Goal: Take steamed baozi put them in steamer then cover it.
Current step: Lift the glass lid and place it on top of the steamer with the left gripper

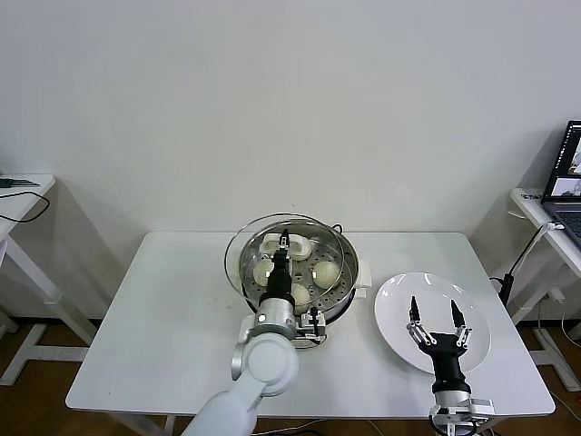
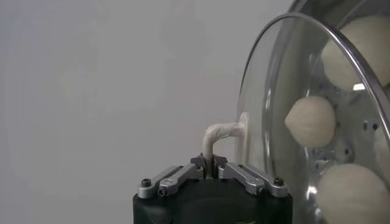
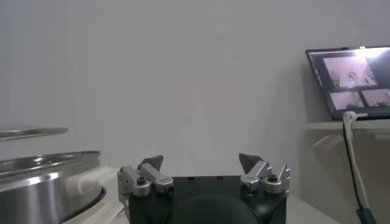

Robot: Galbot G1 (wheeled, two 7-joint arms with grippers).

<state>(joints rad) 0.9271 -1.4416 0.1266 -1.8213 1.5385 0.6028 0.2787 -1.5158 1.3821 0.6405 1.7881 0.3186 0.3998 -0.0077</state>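
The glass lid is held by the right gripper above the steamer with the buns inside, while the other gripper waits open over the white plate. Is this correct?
Not quite: the left gripper, shut on the handle, holds the glass lid above the steamer with its buns. The right gripper waits open over the white plate, as the head view shows.

You face a plain pale wall (image 1: pixel 290 100) in even, soft light, with a white rectangular table (image 1: pixel 172 327) standing square in front of it on a brownish floor (image 1: pixel 32 400). To your left a white side table (image 1: pixel 23 195) carries a dark cable, its angled legs showing below. To your right another white side table (image 1: pixel 545 218) holds an open laptop (image 1: pixel 567 173) with its screen lit.
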